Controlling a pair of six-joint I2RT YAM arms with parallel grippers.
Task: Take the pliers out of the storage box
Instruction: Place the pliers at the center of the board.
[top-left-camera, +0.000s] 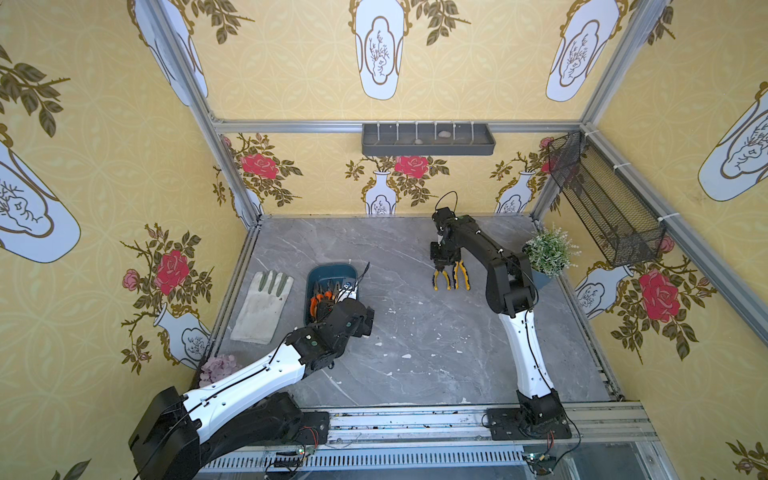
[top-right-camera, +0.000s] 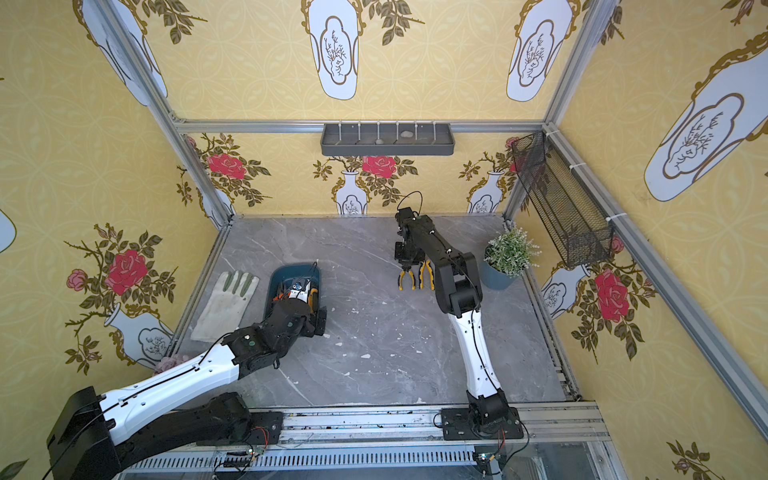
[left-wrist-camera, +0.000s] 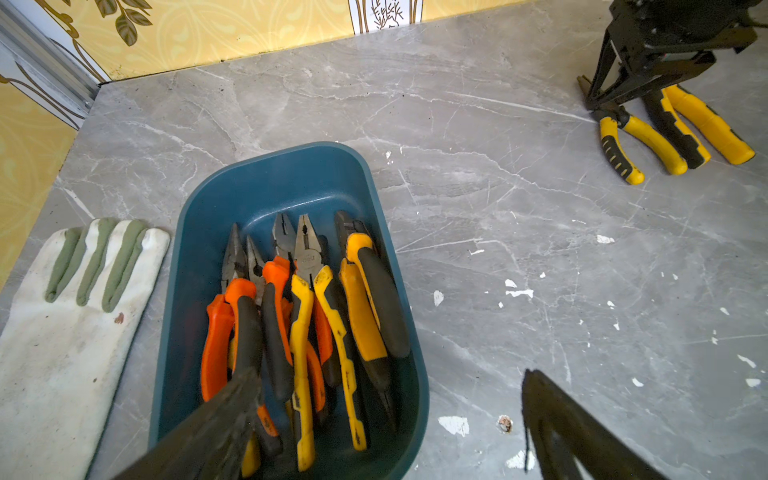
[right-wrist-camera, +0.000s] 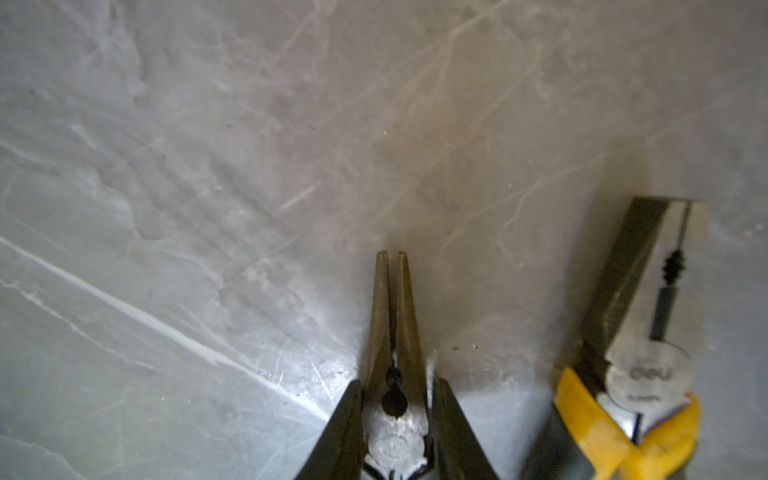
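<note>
The teal storage box sits at the table's left and holds several pliers with orange or yellow handles, lying side by side. My left gripper hovers open over the box's near end, one finger above the handles and the other beyond the rim. Two yellow-handled pliers lie on the table at the right: needle-nose pliers and combination pliers. My right gripper points down with its fingers close on both sides of the needle-nose pivot. A thin gap shows on one side.
A white and green work glove lies left of the box. A potted plant stands at the right edge, close to the right arm. A grey tray hangs on the back wall and a black mesh basket on the right wall.
</note>
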